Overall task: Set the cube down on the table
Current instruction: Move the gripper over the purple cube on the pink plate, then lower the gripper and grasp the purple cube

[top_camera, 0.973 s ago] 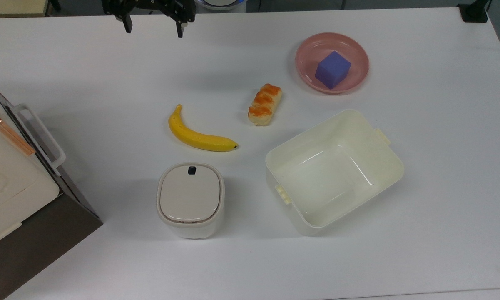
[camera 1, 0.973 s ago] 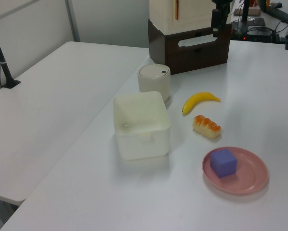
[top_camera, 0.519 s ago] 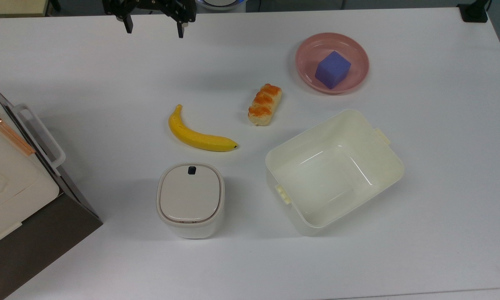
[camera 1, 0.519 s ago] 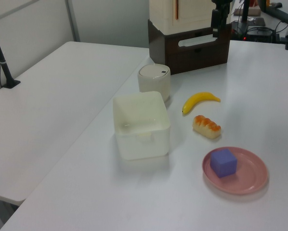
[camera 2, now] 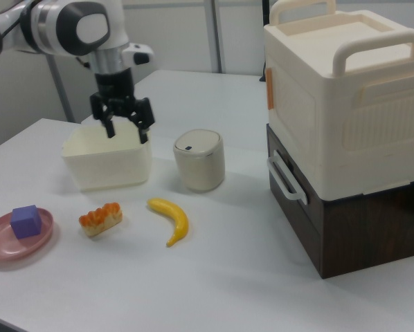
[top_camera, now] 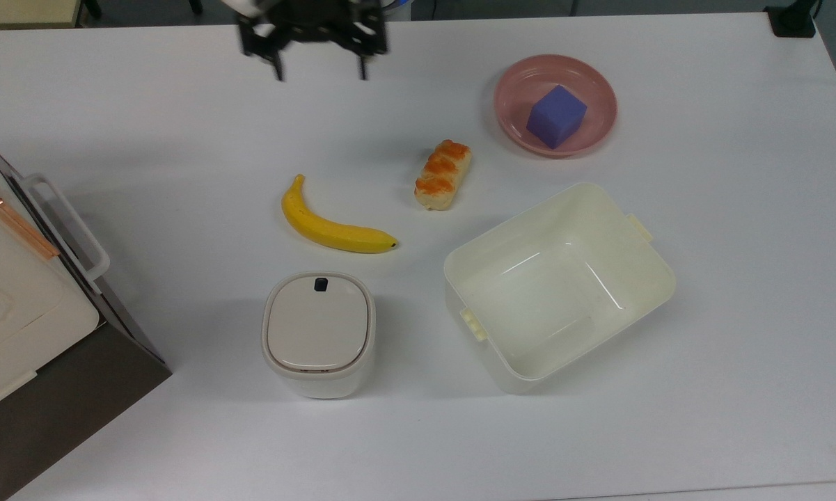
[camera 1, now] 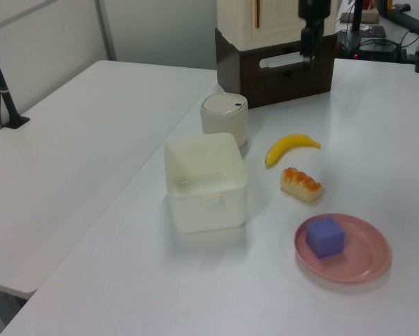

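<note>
So we've got the claw (top_camera: 320,73) up near the far edge of the bench (top_camera: 146,118) in the top view, with most of the arm above it cut off by the frame edge. In the left view we mostly see a dark vertical shape in front of the brown and cream boxes (camera 1: 276,56), so the claw (camera 1: 307,54) is hard to read there. The right view is the clearest: the claw (camera 2: 126,131) hangs above the bench with its two fingers spread wide and nothing between them, and it covers a bit of the cream tub (camera 2: 106,162) behind it.

Compared with half a second ago, we see the claw has slid toward the top view's right and come a little further in over the bench; everything else sits where it was.

The cube (top_camera: 557,116) is sitting in the pink plate (top_camera: 511,87), not on the bench surface itself. It's well apart from the claw, off toward the top view's right. In the right view the cube (camera 2: 25,221) is lower and to the left of the claw. Lower down in the top view lie the bread roll (top_camera: 443,175) and the banana (top_camera: 330,226), with the lidded white canister (top_camera: 318,334) lower still.
</note>
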